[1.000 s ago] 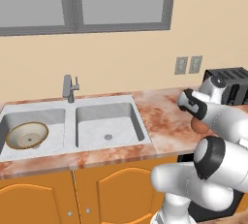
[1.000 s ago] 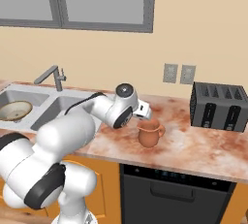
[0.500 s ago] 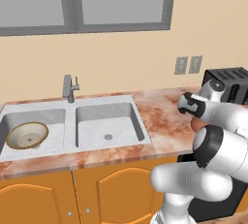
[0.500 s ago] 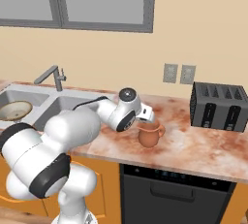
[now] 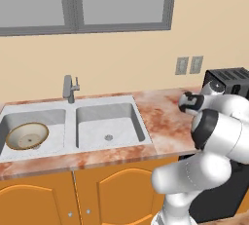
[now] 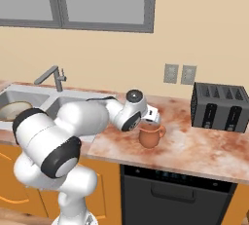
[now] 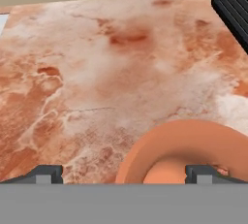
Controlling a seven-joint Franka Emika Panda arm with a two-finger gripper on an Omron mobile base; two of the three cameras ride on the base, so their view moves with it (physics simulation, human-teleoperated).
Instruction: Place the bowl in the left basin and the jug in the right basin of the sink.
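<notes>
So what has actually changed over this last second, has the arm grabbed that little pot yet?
Not yet. The arm has swung its hand closer over the jug; the gripper now sits low beside its rim, open, one tip over the mouth. The jug has not moved on the counter. The bowl stays in the left basin, and the right basin holds nothing.

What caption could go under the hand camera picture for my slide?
Open gripper hovering over the terracotta jug on the marbled countertop, toaster at the corner.
</notes>
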